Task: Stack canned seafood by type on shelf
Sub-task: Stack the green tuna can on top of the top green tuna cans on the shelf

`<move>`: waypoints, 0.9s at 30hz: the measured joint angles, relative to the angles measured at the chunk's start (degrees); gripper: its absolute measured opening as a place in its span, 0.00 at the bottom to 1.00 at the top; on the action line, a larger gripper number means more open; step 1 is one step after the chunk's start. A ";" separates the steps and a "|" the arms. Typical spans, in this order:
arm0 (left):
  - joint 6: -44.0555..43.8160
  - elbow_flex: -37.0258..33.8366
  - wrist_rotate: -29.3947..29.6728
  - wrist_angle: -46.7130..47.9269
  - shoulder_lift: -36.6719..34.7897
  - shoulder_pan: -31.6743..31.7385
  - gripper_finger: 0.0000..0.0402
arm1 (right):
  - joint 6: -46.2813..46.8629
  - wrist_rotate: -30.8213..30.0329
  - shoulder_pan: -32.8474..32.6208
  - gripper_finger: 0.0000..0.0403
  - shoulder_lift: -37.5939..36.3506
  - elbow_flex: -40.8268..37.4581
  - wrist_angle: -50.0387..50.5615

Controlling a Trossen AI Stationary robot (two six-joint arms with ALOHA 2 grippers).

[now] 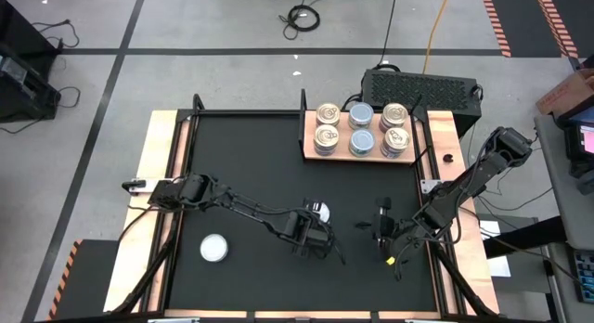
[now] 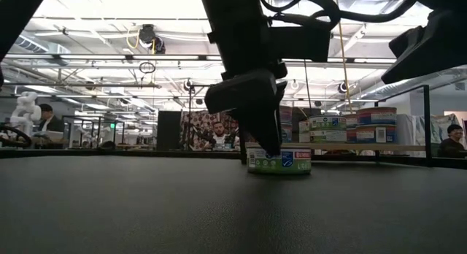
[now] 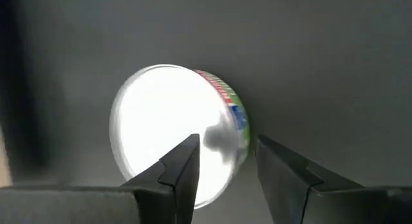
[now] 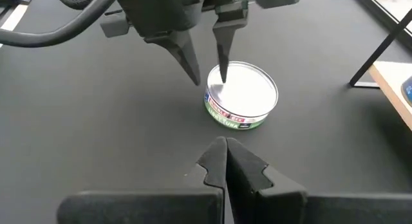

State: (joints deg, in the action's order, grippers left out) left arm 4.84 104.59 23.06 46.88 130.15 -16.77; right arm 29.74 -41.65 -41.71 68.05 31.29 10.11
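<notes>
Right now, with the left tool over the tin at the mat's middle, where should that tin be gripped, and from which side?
Probably from above, across its short side wall. The tin lies flat, lid up, too wide to span. The left tool is open, one finger over the lid and the other outside the rim.

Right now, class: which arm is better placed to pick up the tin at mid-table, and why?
Left. The left gripper is open, one finger over the tin and one beside it; the right gripper is shut, set back.
</notes>
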 joint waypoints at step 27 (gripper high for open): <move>0.04 0.09 2.39 0.12 1.53 0.52 0.17 | -0.62 -0.38 0.00 0.00 -0.02 0.00 -0.05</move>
State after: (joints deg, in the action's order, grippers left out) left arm 4.89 104.68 25.44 47.00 131.68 -16.25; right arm 29.12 -42.03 -41.71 68.03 31.29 10.06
